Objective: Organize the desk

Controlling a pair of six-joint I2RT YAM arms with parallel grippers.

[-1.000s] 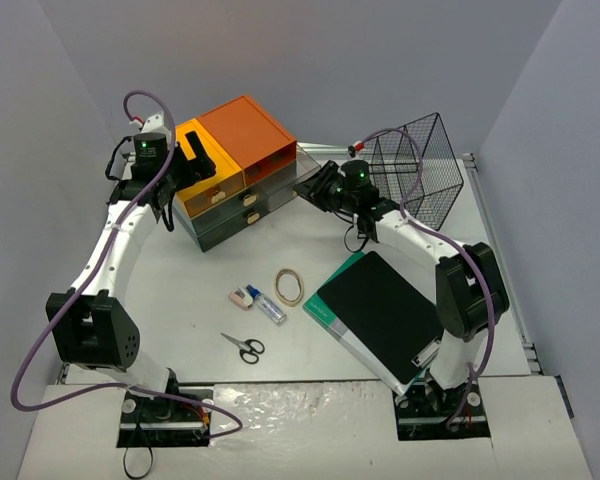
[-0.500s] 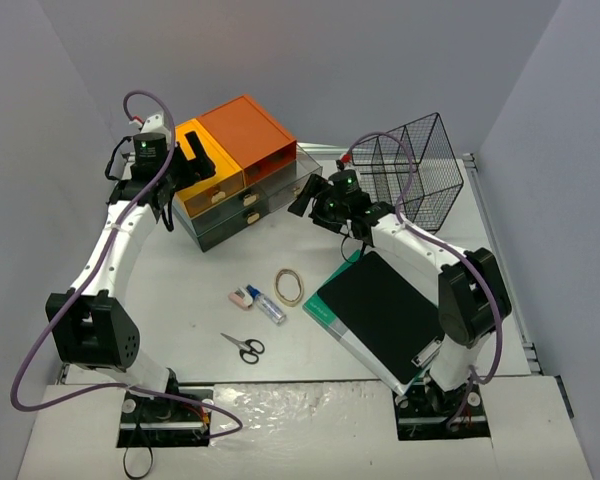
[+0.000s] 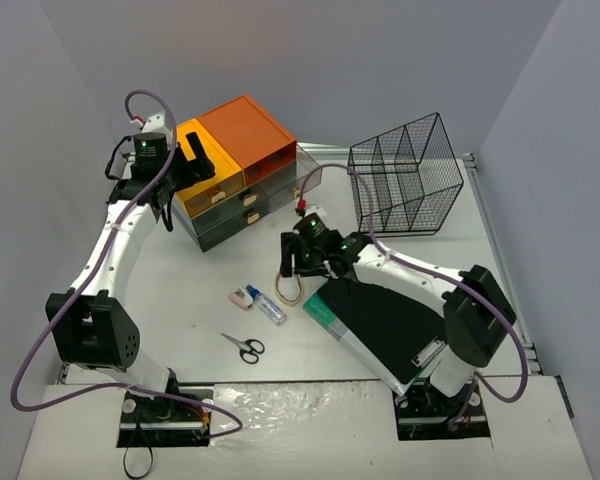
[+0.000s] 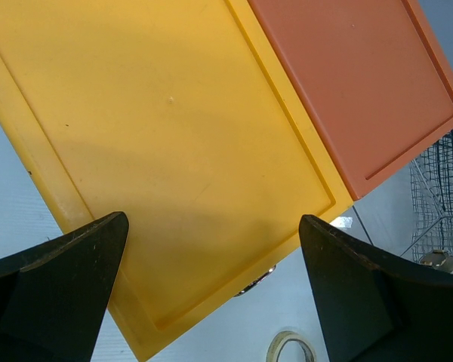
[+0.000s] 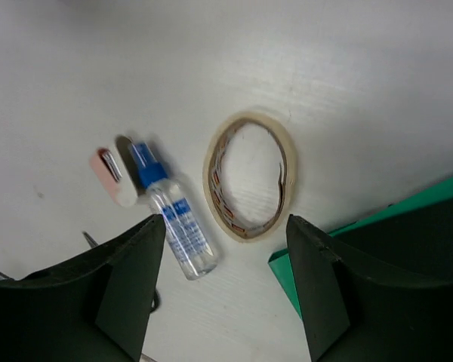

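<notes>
The white desk holds a tape ring, a small clear bottle with a blue cap, a pink and white mini stapler, black scissors and a dark notebook on a green folder. My right gripper is open and empty, low over the tape ring. In the right wrist view its fingers straddle the ring and the bottle. My left gripper is open and empty above the yellow drawer top.
The drawer chest with yellow and orange tops stands at the back left. A black wire basket stands at the back right. The green folder's corner lies just right of the tape ring.
My right arm has swung from beside the wire basket toward the near left and down, and now hangs over the tape ring. The left arm has not moved.
</notes>
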